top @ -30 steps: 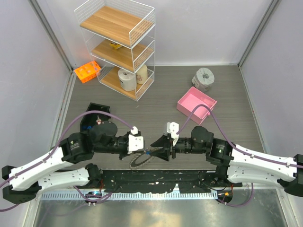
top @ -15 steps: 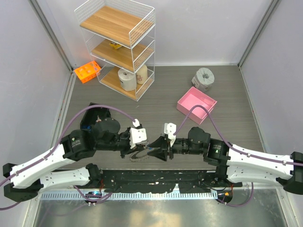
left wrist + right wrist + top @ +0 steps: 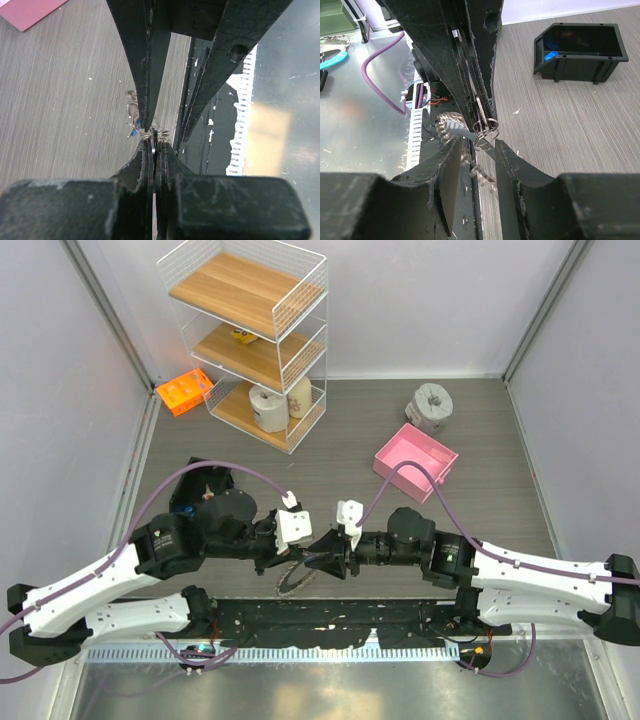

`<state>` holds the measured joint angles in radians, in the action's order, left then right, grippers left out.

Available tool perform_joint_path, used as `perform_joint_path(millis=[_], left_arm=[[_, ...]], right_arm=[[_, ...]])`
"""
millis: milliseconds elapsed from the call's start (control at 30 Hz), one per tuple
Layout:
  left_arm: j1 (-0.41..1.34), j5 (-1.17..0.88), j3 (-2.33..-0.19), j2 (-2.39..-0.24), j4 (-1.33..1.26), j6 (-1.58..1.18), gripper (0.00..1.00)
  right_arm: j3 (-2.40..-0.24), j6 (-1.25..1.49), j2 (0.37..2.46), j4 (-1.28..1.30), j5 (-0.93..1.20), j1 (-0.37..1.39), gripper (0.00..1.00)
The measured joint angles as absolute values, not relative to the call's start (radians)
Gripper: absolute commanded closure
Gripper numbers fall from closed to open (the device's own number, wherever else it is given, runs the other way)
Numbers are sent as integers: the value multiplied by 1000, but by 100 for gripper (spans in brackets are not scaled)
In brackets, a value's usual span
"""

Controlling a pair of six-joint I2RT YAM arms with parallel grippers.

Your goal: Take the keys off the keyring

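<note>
Right claw (image 3: 478, 142) straddles small rings (image 3: 486, 131) beside keyring (image 3: 451, 122).

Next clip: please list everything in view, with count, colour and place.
keyring: one, silvery, under the two grippers at the table's near edge
keys: small cluster, blue and silvery showing, on the ring; count unclear
wire shelf: one, white with three wooden boards, back left
paper rolls: two, one white and one cream, bottom board
yellow item: one, middle board
orange rack: one, left of the shelf
tape roll: one, grey, back right
pink box: one, in front of the tape roll
black bin: one, left side, something blue inside
left gripper: black, shut on a small ring of the keyring
right gripper: black, open, fingers either side of that ring
</note>
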<state>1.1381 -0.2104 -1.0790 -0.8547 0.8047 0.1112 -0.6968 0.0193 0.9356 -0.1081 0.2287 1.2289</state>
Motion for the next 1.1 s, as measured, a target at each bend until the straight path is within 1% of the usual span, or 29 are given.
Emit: perform_joint_path(millis=[33, 100, 133, 167, 233, 267, 533, 733, 933, 1100], left_arm=[[1138, -211, -1079, -855, 805, 111, 100], [1138, -211, -1079, -855, 805, 111, 100], [1138, -211, -1079, -855, 805, 111, 100], [1138, -212, -1079, -855, 805, 111, 100], [1138, -212, -1079, -855, 805, 112, 100], [1138, -210, -1079, -855, 805, 111, 100], [1138, -210, -1079, -842, 809, 110, 100], [1138, -211, -1083, -827, 805, 89, 100], [1139, -215, -1084, -842, 796, 60, 100], [1135, -257, -1062, -859, 749, 37, 100]], right_arm=[[-699, 19, 941, -112, 229, 1229, 62], [-703, 17, 951, -113, 229, 1230, 68], [-706, 16, 957, -114, 229, 1230, 74], [-710, 14, 964, -113, 229, 1231, 77], [-718, 14, 976, -115, 234, 1232, 91], [-718, 12, 977, -115, 233, 1233, 94], [-720, -2, 959, -96, 236, 1236, 95], [-678, -35, 859, -97, 247, 1236, 95], [-646, -157, 812, -112, 286, 1241, 95], [-585, -285, 789, -154, 289, 1248, 95]])
